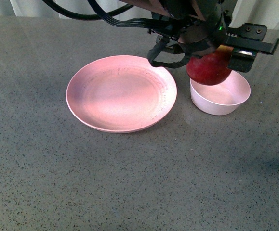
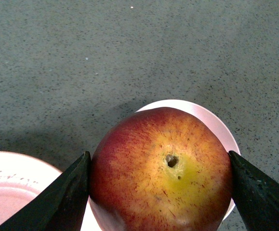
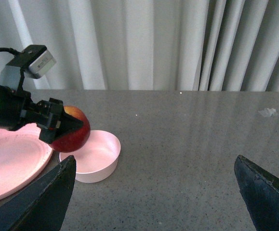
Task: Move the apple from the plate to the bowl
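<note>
Step in hand: carry-over, judged near its end; the release into the bowl (image 1: pixel 217 109) is not yet done.
Apple position: the apple (image 1: pixel 209 70) hangs in the air, clear of the plate (image 1: pixel 98 94); it sits over the bowl's plate-side rim, not over the centre (the right wrist view shows this offset best).
Left gripper: the left gripper (image 2: pixel 158 162) is clamped on the apple; one dark finger presses each flank.
Right gripper: the right gripper (image 3: pixel 153 166) has its fingers spread wide with nothing between them; it is high over the grey table (image 1: pixel 129 183), well apart from the bowl.
Plate: bare; it lies just beside the bowl.
Apple heading: the stem pit and yellow patch face up toward the left wrist; the red base points down at the bowl.
Long axis: the fruit is near-round, so no long axis stands out; the stem-to-base line runs roughly upright, slightly tilted; the grip line crosses it at about a right angle.
Next move calls for: a short shift away from the plate to centre the apple over the bowl; then a lowering until the base is close to the bowl's inside; then parting the fingers.
Caution: the apple looks nearly as wide as the bowl's opening; the fingers probably have little room inside the rim, so releasing just above it seems safer.
</note>
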Action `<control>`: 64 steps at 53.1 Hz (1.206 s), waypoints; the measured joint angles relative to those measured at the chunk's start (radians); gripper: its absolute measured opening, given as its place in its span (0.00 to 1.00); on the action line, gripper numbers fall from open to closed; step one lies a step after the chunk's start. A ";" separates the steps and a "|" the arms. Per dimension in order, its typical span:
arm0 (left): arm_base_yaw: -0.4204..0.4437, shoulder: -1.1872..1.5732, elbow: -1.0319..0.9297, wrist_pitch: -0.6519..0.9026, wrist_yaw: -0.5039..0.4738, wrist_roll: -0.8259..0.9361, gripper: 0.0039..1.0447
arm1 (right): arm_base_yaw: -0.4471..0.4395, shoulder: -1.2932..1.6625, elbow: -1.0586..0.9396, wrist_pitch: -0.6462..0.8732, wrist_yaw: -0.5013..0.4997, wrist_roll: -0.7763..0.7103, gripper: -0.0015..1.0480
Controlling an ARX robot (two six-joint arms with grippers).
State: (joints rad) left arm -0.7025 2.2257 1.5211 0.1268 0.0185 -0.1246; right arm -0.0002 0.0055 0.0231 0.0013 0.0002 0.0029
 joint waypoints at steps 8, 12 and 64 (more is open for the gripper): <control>-0.018 0.034 0.040 -0.012 0.000 -0.004 0.69 | 0.000 0.000 0.000 0.000 0.000 0.000 0.91; -0.020 0.046 0.058 -0.017 0.000 -0.005 0.69 | 0.000 0.000 0.000 0.000 0.000 0.000 0.91; -0.020 0.109 0.107 -0.022 0.023 -0.019 0.68 | 0.000 0.000 0.000 0.000 0.000 0.000 0.91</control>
State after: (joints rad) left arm -0.7227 2.3348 1.6279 0.1047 0.0410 -0.1440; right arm -0.0002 0.0055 0.0231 0.0013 0.0002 0.0029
